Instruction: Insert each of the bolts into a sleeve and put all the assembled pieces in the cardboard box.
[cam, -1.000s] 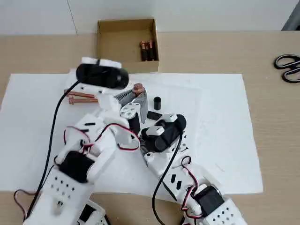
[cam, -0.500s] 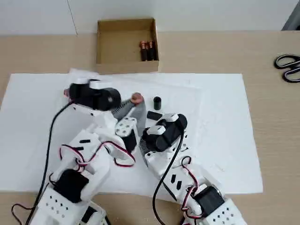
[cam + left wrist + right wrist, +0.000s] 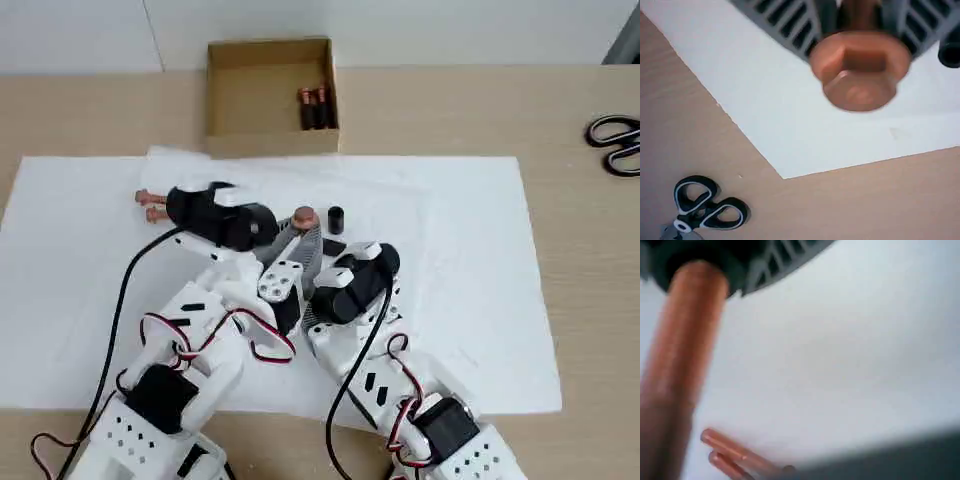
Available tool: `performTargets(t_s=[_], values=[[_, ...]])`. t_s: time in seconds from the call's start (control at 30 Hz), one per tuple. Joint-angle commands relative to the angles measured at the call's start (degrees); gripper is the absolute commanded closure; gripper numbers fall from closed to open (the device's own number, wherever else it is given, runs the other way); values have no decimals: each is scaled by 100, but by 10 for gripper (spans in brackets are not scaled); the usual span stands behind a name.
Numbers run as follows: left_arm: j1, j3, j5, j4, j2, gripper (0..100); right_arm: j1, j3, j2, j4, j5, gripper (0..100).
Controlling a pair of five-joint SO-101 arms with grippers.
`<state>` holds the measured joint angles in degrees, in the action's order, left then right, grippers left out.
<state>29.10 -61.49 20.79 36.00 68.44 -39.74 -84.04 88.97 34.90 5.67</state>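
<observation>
My left gripper (image 3: pixel 302 230) (image 3: pixel 857 22) is shut on a copper bolt (image 3: pixel 304 217), whose hexagonal head (image 3: pixel 857 70) faces the left wrist camera between the grey ribbed fingers (image 3: pixel 785 25). The bolt's shaft (image 3: pixel 685 355) runs up to a black sleeve (image 3: pixel 675 260) that my right gripper (image 3: pixel 322 252) (image 3: pixel 710 262) appears to be shut on. Two loose bolts (image 3: pixel 150 205) (image 3: pixel 735 455) lie on the white paper at the left. Another black sleeve (image 3: pixel 335 217) (image 3: pixel 951 50) stands just beyond the grippers. The cardboard box (image 3: pixel 240 95) at the back holds two assembled pieces (image 3: pixel 314 108).
A white paper sheet (image 3: pixel 480 280) covers the middle of the wooden table (image 3: pixel 580 250). Scissors (image 3: pixel 615 145) (image 3: pixel 705 205) lie on the wood at the far right. Both arms crowd the centre front, the left arm's black motor (image 3: pixel 215 215) above the paper.
The left arm has swung back and down, carrying the bolt from near the box's front toward the right gripper. The right arm has stayed put.
</observation>
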Motion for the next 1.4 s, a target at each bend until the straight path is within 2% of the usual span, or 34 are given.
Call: performTargets(t_s=[0.0,0.27,0.8,1.37], values=[[35,-75,-44,-176,123,994,-22,35,66,-127,44,992],[18,-110,-53,-141,123,994,-4,35,75,-127,44,992],[18,-92,-35,879,123,994,4,44,84,-119,35,992],[44,-84,-44,1363,123,989,4,53,84,-101,26,992]])
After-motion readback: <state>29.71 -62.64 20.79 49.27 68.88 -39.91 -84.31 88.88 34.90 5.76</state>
